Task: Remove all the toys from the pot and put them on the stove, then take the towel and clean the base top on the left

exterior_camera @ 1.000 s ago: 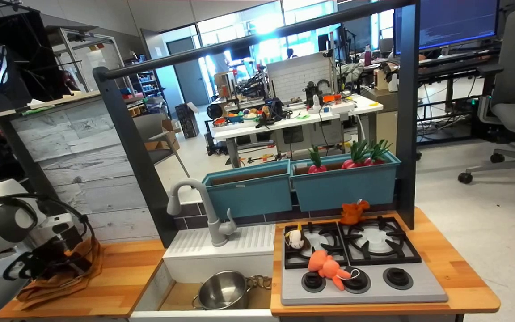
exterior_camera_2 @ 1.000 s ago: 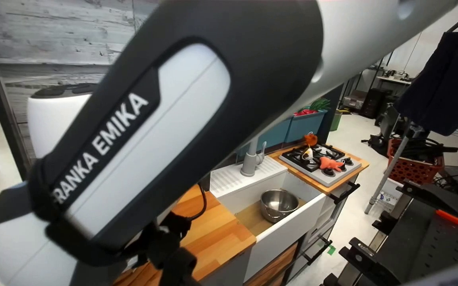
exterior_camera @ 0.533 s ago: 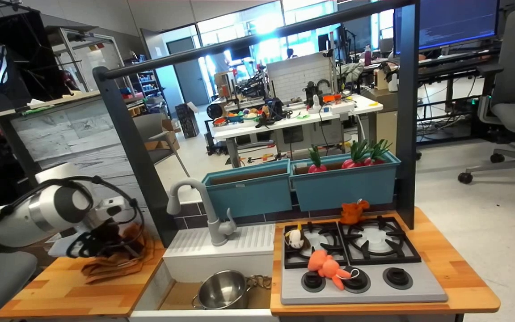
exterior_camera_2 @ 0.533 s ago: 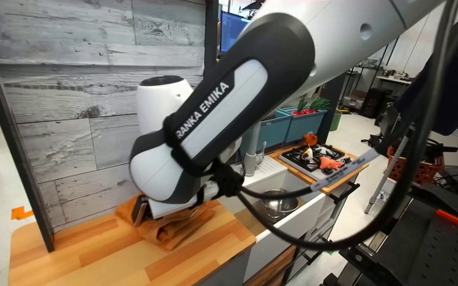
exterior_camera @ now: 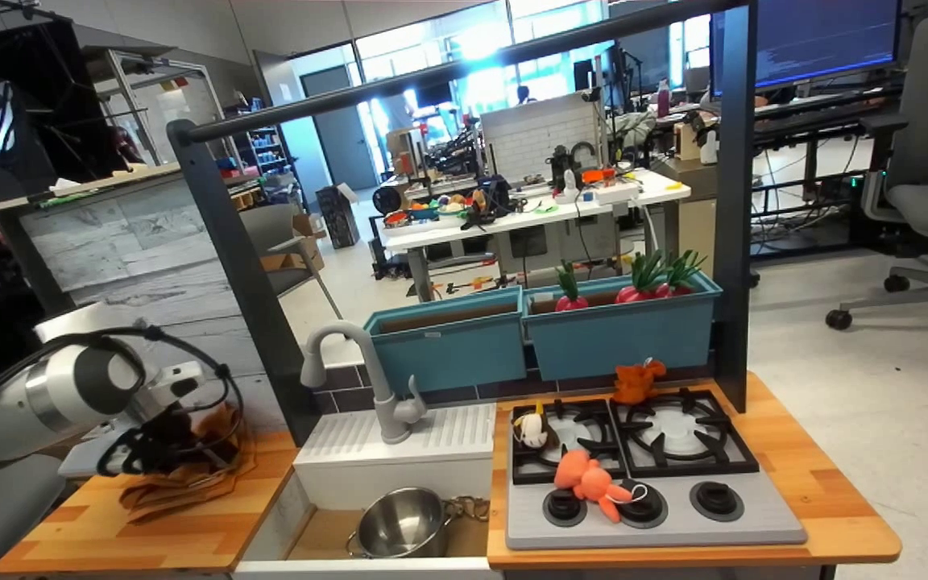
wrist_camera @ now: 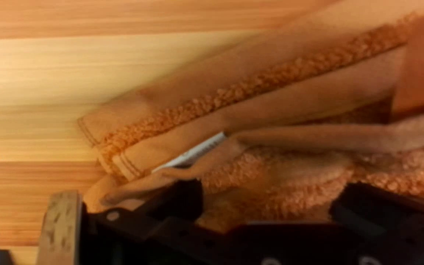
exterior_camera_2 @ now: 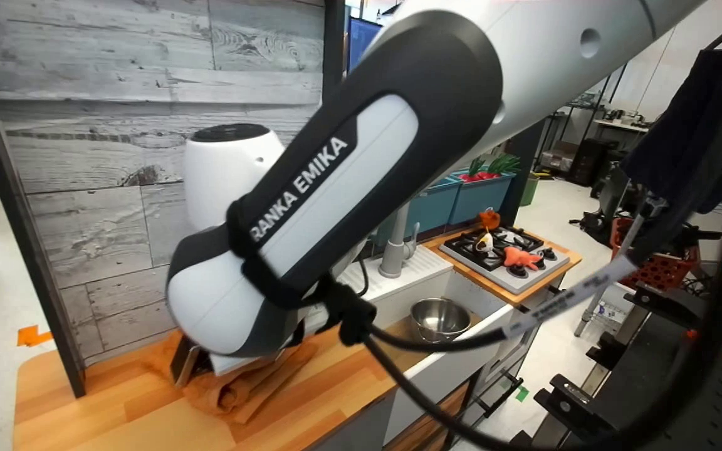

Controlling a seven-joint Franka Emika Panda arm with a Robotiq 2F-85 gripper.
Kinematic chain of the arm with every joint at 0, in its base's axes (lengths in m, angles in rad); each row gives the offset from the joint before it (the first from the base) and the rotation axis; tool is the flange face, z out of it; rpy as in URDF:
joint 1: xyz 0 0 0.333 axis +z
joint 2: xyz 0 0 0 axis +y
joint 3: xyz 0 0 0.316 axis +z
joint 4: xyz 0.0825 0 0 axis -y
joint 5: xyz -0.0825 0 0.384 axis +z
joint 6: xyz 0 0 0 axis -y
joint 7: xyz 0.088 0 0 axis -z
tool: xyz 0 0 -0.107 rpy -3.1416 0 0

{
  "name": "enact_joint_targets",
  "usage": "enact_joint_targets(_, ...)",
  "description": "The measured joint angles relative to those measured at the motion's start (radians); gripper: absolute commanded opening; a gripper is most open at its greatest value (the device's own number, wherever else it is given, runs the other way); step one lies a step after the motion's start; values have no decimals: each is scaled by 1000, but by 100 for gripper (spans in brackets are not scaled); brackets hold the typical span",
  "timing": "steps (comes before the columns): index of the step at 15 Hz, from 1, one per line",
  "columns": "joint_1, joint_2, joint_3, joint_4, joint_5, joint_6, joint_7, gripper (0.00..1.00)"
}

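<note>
Wht/blk arm (exterior_camera_2: 398, 169), blk cable (exterior_camera_2: 461, 344) (w/ label (exterior_camera_2: 568, 297))

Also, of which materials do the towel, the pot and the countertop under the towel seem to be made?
Towel: soft cloth, probably terry, with fluffy looped pile beside smooth, stitched-edge parts; fibre unclear.
Pot: shiny metal, likely stainless steel, from its silvery sheen and reflections.
Countertop: smooth wood, or a wood-look laminate, judging by strips of differing tone.
</note>
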Motion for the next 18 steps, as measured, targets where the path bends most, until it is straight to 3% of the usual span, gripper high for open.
enact_joint_targets(4,92,-3,49,-5,-1,13,-5,100)
enact_joint_targets(7,106,-3,56,-5,1,13,-5,100)
enact_joint_targets(15,-71,-5,2,-8,26,13,13,100)
enact_joint_targets(18,-76,-5,21,-10,24,13,-7,100)
